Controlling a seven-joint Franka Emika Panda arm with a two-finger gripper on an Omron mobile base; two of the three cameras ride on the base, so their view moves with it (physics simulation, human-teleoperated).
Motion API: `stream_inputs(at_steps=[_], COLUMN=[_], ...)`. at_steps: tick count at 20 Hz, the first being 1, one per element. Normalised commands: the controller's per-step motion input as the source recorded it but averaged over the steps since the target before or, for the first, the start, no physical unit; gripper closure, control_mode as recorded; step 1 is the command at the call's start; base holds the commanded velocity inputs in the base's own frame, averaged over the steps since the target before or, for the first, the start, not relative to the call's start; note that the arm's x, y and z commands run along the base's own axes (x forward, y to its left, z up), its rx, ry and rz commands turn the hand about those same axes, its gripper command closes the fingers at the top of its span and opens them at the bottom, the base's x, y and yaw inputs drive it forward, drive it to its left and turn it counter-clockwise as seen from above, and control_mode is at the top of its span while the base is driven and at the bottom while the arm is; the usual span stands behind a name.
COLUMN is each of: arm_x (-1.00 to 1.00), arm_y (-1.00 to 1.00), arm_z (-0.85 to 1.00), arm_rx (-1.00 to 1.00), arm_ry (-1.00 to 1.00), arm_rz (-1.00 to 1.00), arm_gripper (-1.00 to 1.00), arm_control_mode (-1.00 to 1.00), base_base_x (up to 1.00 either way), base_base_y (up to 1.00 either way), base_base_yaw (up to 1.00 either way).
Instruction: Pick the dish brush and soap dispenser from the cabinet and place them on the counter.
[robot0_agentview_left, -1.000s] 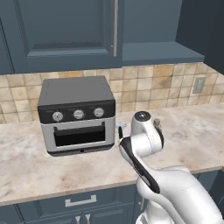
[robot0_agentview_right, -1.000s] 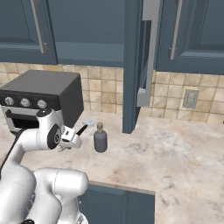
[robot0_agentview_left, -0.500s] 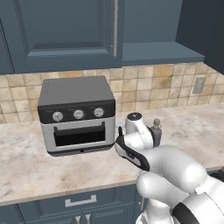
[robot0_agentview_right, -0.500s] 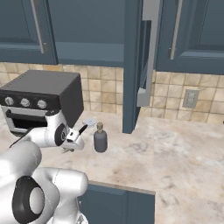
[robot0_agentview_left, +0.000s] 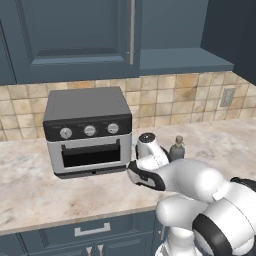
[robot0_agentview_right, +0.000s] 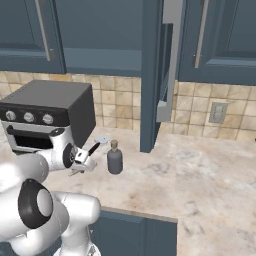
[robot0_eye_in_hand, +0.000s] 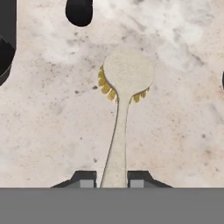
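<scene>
Cabinet (robot0_agentview_right: 210, 40) first: the dark blue-grey wall cabinet with panelled doors and long silver bar handles hangs over the tan tiled backsplash (robot0_agentview_right: 125, 100), and in the right base view one of its doors (robot0_agentview_right: 152, 75) stands swung open, edge-on, its lower corner hanging well above the table surface, to the right of the bottle. Below it the wide beige marble-patterned table (robot0_agentview_right: 200, 175) runs with a thick pale front edge; its right half lies bare, giving open room right of the open door. A black and silver toaster oven (robot0_agentview_left: 89, 131) with three round knobs sits at the left against the backsplash, with a strip of bare table before it. The white arm's hand (robot0_agentview_right: 89, 161) hangs low over the table between the oven and the bottle. The small grey rounded soap dispenser (robot0_agentview_right: 115, 158) with a tan pump top stands upright on the table, just right of the hand and apart from it, left of the open door's edge. The slender cream-white dish brush (robot0_eye_in_hand: 122, 109) with yellow bristles under its round head lies in the hand view along the marble, its handle end between the two nearly closed dark fingertips (robot0_eye_in_hand: 85, 178); whether it rests on the table or hangs just above I cannot tell.
</scene>
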Motion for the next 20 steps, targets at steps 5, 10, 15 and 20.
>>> stream_inputs(at_steps=[5, 10, 15, 20], arm_x=[0.01, -0.02, -0.16, -0.18], arm_y=[-0.09, -0.07, -0.03, 0.0], arm_z=[-0.38, -0.3, -0.33, -0.3], arm_rx=[0.0, 0.0, 0.05, 0.05], arm_ry=[-0.11, -0.06, 0.0, 0.0], arm_rz=[0.0, -0.03, -0.07, -0.08], arm_gripper=[1.0, 1.0, 1.0, -1.0], arm_control_mode=[-1.0, -1.0, -1.0, -1.0], base_base_x=[0.0, 0.0, 0.0, 0.0], base_base_y=[0.0, 0.0, 0.0, 0.0], base_base_yaw=[0.0, 0.0, 0.0, 0.0])
